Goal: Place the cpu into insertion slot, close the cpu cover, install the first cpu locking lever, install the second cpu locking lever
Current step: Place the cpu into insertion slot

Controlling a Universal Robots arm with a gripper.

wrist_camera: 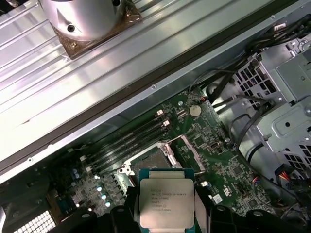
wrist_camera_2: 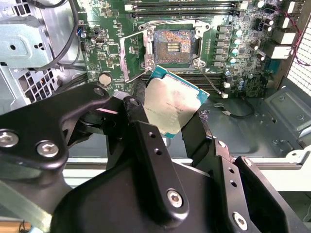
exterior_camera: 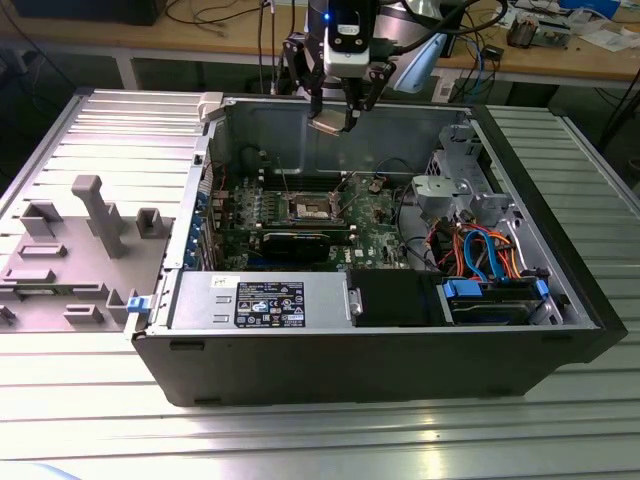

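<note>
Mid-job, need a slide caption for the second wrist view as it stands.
The gripper grips the cpu by its edges, held clear of the exposed insertion slot, not yet seated.

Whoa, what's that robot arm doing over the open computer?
The robot arm's gripper is holding the cpu, a small flat square chip, pinched between its fingers. It hangs above the open computer case, over the green motherboard. The insertion slot on that board is uncovered and has nothing in it, so the chip is not yet in place.
</note>
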